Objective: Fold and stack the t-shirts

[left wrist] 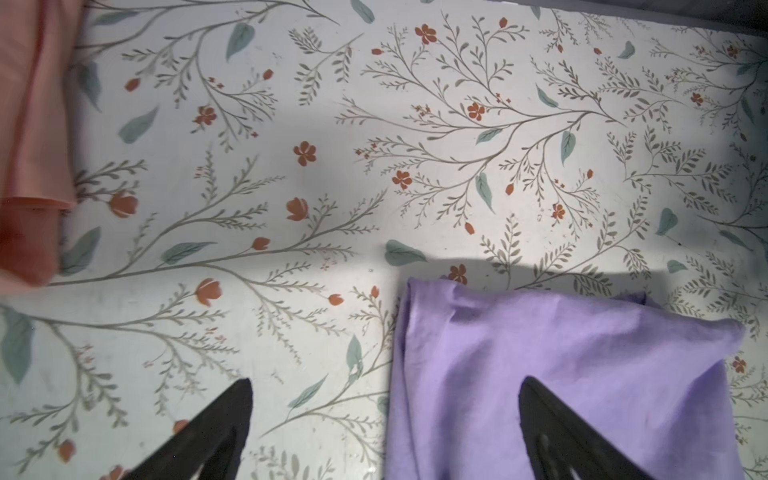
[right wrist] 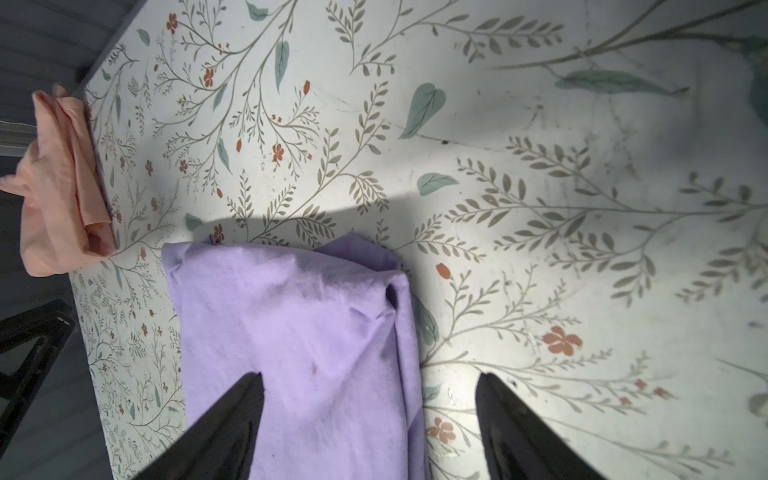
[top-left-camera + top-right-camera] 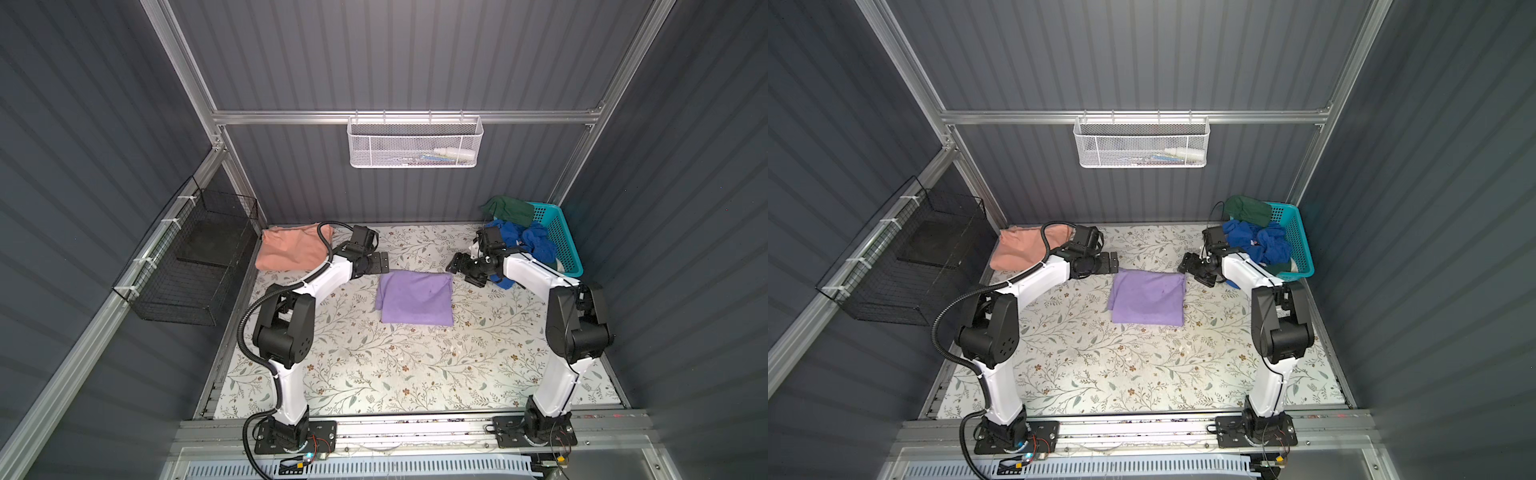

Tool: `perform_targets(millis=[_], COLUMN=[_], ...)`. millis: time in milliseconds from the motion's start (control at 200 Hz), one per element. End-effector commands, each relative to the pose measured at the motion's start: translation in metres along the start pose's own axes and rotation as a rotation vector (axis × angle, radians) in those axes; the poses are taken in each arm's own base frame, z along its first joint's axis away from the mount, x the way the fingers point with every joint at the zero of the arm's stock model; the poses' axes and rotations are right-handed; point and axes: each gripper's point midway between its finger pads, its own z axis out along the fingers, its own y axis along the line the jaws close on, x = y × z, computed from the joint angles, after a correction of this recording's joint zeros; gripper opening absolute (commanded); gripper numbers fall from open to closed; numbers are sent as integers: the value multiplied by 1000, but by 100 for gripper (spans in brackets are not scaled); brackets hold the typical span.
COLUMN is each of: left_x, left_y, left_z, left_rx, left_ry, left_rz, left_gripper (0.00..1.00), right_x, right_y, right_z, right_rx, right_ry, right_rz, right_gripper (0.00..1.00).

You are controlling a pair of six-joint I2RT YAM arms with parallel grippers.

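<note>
Floral-print table (image 3: pixel 415 374) inside a grey booth. In both top views the folded lavender t-shirt (image 3: pixel 415 301) lies mid-table. The left gripper (image 3: pixel 380 262) and right gripper (image 3: pixel 455 262) hover at its far corners, probably placed to carry it. The salmon t-shirt (image 3: pixel 291 249) lies folded far left, seemingly the stack's base. Only these views show the turquoise basket (image 3: pixel 559 237), far right.

Left wrist view: jaws wide apart and empty, straddling the lavender shirt's left edge.

Right wrist view: jaws likewise spread, holding nothing; layered folds show along its right edge.

Both top views overhead; wrist views close, sharing lavender t-shirt (image 1: pixel 561 353).
</note>
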Motion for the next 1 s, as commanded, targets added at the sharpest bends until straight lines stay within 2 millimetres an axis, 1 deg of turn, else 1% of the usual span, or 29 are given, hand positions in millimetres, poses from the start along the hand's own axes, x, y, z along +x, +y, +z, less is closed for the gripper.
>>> perform_targets(millis=[0, 10, 25, 40, 120, 200, 325, 425, 525, 650, 750, 820, 920, 991], left_x=[-12, 0, 7, 11, 33, 56, 84, 104, 117, 124, 130, 132, 137, 142], left_y=[-4, -3, -3, -4, -13, -15, -14, -21, -29, -41, -44, -49, -54, -56], left_z=[-27, -24, -23, -23, -22, -20, -13, -3, 0, 3, 11, 16, 22, 28], left_rx=[25, 27, 37, 51, 123, 165, 201, 247, 273, 294, 292, 288, 234, 195], left_ry=[-61, -33, -15, -6, 52, 108, 150, 217, 244, 257, 279, 308, 320, 340], left_rz=[27, 26, 22, 19, -3, -35, -87, -114, -122, -115, -124, -122, -66, -34], left_gripper=[100, 100, 100, 100, 100, 95, 86, 80, 78, 79, 78, 73, 68, 60], right_x=[15, 18, 22, 20, 36, 50, 69, 80, 91, 103, 109, 114, 118, 121], right_y=[3, 5, 5, 9, 11, 12, 10, 6, -1, -9, -16, -16, -17, -18], right_z=[-4, -5, -4, -5, -9, -17, -32, -42, -50, -53, -53, -53, -56, -58], right_rx=[-34, -47, -54, -72, -94, -110, -148, -154, -150, -142, -133, -146, -159, -151], right_ry=[22, 34, 45, 31, 42, 32, 19, 9, 0, 4, 1, 1, -4, 1], right_rz=[6, 11, 14, 11, 11, 11, 33, 43, 49, 58, 74, 69, 56, 48], right_gripper=[82, 83, 82, 82, 82, 83, 84, 84, 85, 87, 94, 99, 99, 99])
